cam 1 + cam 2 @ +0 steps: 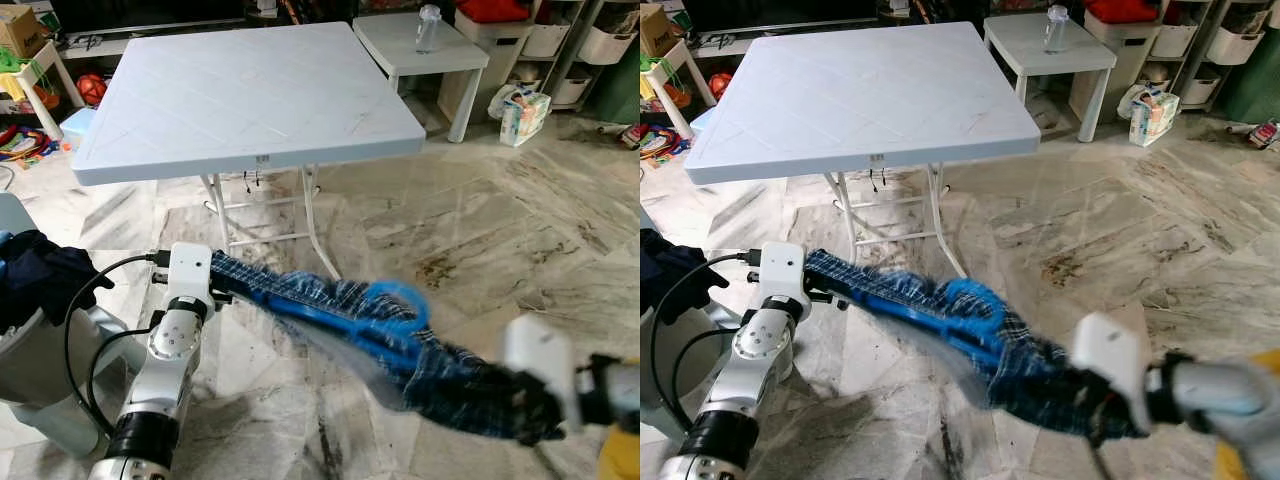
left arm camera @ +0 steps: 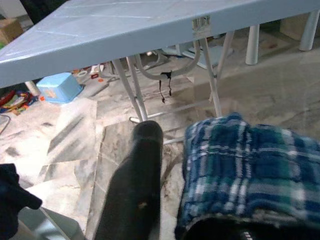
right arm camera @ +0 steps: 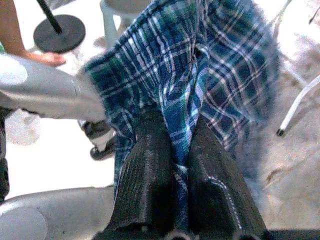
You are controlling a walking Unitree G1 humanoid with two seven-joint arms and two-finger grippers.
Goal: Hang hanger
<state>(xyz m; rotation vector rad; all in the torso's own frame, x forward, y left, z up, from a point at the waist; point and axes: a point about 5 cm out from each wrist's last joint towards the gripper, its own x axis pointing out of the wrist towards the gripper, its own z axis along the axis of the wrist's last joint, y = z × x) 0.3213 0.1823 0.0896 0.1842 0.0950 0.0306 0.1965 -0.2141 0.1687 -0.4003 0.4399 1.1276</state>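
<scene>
In the left eye view, a soft blue-and-green plaid garment [image 1: 400, 345] is stretching between the two arms, low over veined marble floor [image 1: 500, 230], with a bright blue hanger [image 1: 395, 305] blurring against the cloth. The left gripper [image 1: 222, 272] is meeting its left end, the right gripper [image 1: 535, 410] its right end. Farther off, a square pale-blue plastic folding table [image 1: 250, 90] is standing on thin white legs.

In the left wrist view, one matte black finger [image 2: 137, 180] is lying beside the cloth; whether this pincer is gripping, I cannot tell.

In the right wrist view, two ribbed black fingers [image 3: 150, 180] are pressing together, pinching a fold of plaid.
</scene>
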